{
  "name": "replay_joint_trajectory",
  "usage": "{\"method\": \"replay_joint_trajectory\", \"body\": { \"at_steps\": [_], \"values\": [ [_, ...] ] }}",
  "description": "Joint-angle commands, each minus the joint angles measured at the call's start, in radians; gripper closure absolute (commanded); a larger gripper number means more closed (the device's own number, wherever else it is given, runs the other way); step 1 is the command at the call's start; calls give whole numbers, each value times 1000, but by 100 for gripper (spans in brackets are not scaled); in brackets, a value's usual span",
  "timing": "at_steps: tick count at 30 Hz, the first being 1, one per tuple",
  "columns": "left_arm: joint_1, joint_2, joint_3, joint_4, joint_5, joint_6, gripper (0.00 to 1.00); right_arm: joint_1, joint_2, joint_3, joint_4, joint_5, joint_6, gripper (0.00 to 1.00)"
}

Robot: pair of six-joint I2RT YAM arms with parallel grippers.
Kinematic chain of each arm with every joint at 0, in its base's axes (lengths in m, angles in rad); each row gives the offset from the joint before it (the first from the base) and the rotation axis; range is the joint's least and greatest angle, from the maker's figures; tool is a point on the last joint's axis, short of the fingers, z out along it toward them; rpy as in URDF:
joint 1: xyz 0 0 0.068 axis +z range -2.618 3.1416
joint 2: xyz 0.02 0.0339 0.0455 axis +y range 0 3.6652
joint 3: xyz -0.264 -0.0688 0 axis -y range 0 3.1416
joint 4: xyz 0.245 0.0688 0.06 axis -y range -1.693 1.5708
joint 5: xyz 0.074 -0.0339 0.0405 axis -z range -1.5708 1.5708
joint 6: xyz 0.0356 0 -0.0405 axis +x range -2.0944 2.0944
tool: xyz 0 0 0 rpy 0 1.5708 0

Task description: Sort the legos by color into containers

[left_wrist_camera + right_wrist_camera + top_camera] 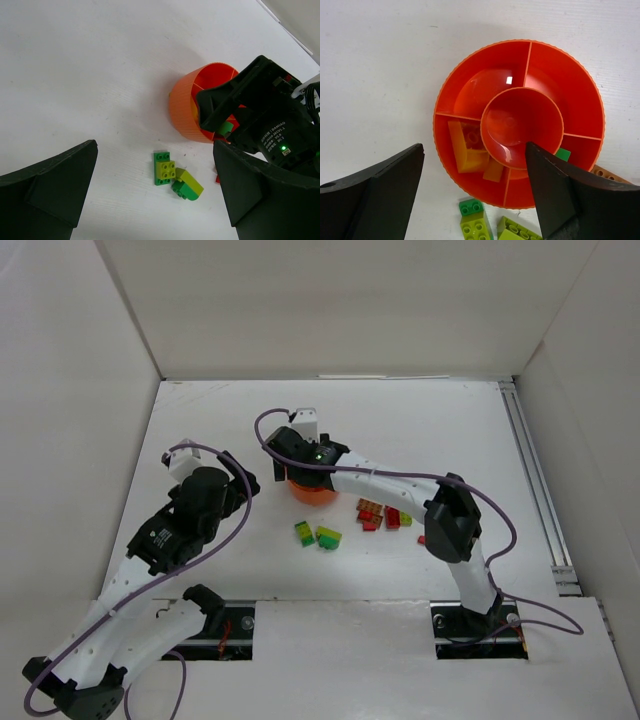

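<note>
The round orange dish point(470, 85) lies right under my right gripper point(474, 147), which is open above it and holds nothing. Yellow legos point(467, 150) lie in the dish's near-left section, and a green lego point(563, 154) shows in a right section; the centre cup point(522, 125) is bare. Two green-and-lime legos point(165, 168) point(187, 184) lie on the table just in front of the dish point(187, 107). My left gripper point(154, 145) hangs wide open to the left of them, empty. In the top view, red and yellow legos point(380, 515) lie right of the dish point(315, 495).
White walls close the table on three sides, and a metal rail point(535, 490) runs along the right. My right forearm point(390, 480) spans over the red and yellow pile. A small red piece point(421, 539) lies near the right elbow.
</note>
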Motion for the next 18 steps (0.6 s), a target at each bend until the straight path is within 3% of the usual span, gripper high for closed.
{"method": "replay_joint_trajectory", "body": {
  "at_steps": [1,5,12,15,18],
  "values": [
    [1,-13,-5,21,5,14,0,9,-32,34,-12,15,12,13],
    [1,-13,4,41,39,46,0,9,-92,25,-2,15,-35,10],
    [1,31,-5,137,174,159,0,0,-357,-217,64,80,-86,6],
    [1,88,-5,182,263,202,0,-49,-493,-369,54,52,-95,5],
    [1,163,-5,249,353,253,0,-177,-624,-541,41,-32,-95,3]
  ]
}}
